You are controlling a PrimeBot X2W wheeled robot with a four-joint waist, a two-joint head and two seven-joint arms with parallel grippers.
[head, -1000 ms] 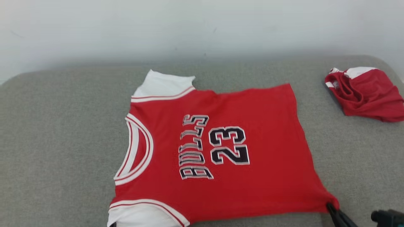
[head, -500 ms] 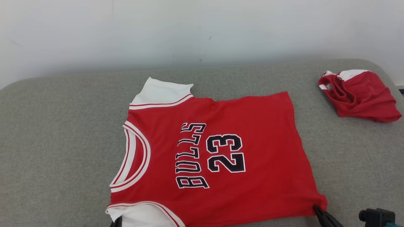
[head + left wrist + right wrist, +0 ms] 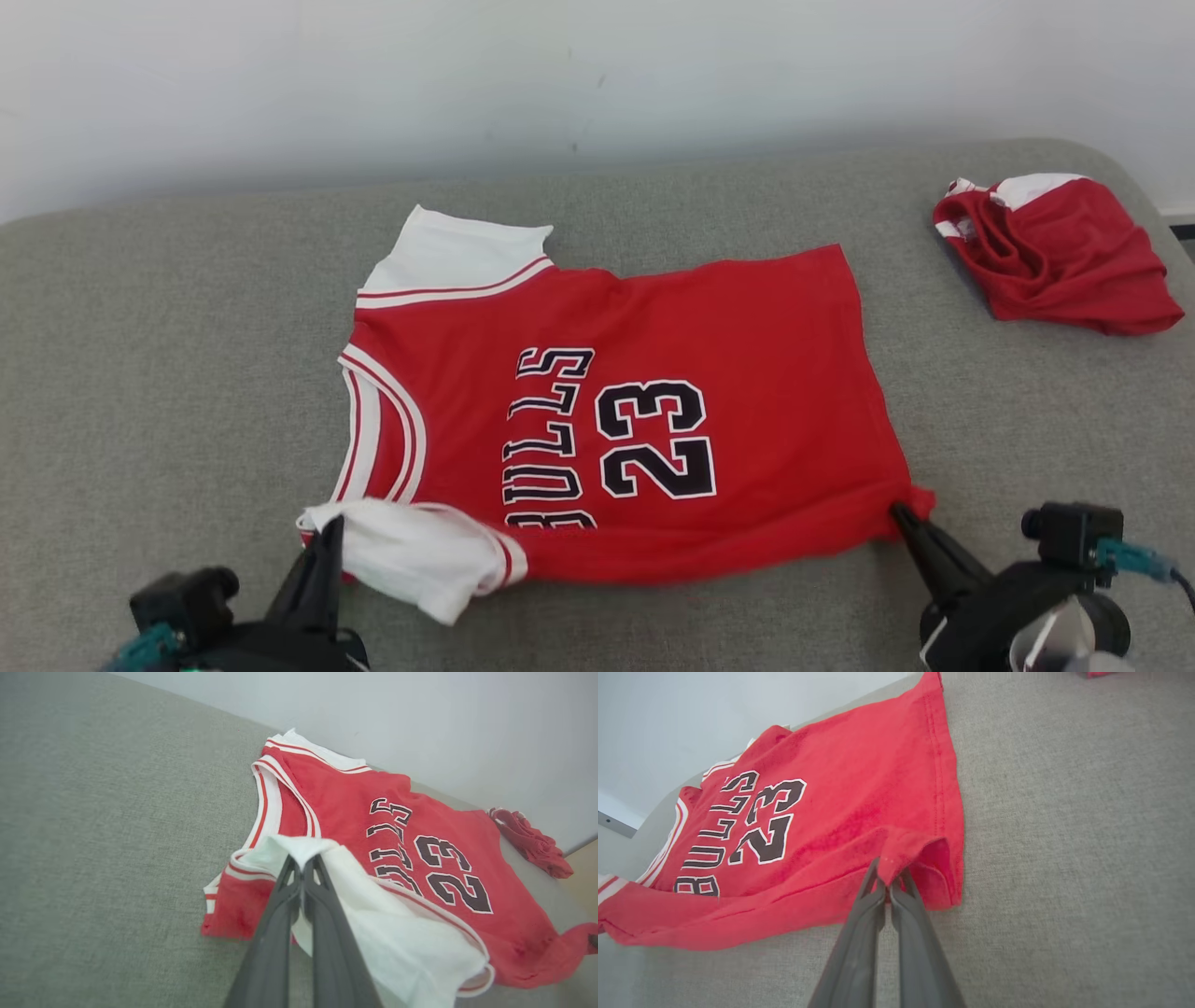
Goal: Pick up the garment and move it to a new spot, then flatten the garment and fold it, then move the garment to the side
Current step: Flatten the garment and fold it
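Note:
The garment [image 3: 653, 373] is a red jersey with white sleeves and "BULLS 23" in black, spread on the grey cushion with its collar to the left. My left gripper [image 3: 329, 527] is shut on the near white sleeve [image 3: 373, 914], which is lifted and curling over the jersey's near edge. My right gripper [image 3: 904, 515] is shut on the near hem corner [image 3: 896, 856], raised a little off the cushion. The wrist views show each pair of fingers pinching cloth at the tips: left gripper [image 3: 302, 864], right gripper [image 3: 888, 870].
A second red and white garment [image 3: 1055, 252] lies crumpled at the far right of the grey cushion [image 3: 168, 373]. A pale wall [image 3: 597, 75] rises behind the cushion. The cushion's right end rounds off near that crumpled piece.
Both grippers have carried the jersey's near edge away from me; the near sleeve now curls over that edge. The camera has also shifted.

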